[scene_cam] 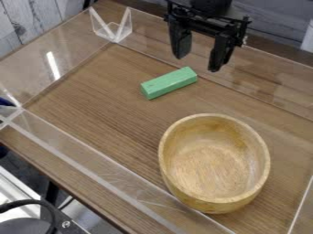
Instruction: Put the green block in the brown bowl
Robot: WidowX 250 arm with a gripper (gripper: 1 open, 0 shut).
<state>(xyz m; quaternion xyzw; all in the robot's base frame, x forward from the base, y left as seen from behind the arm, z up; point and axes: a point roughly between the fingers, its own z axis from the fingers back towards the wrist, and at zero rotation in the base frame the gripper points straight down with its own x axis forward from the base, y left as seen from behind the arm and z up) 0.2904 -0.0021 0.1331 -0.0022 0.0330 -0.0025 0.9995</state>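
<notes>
The green block point(169, 83) lies flat on the wooden table, its long side running diagonally, left of centre. Above and to its right hangs my black gripper point(200, 58), pointing down, its two fingers spread open with nothing between them. The fingertips sit a little higher in the picture than the block's right end and do not touch it. The brown bowl point(215, 162), round, light wood with a thick rim, stands empty at the lower right, well apart from the block.
Clear acrylic walls point(73, 151) fence the wooden table surface point(86, 101) on the left and front. A clear plastic bracket point(113, 27) stands at the back left corner. The arm's black body rises at the top edge.
</notes>
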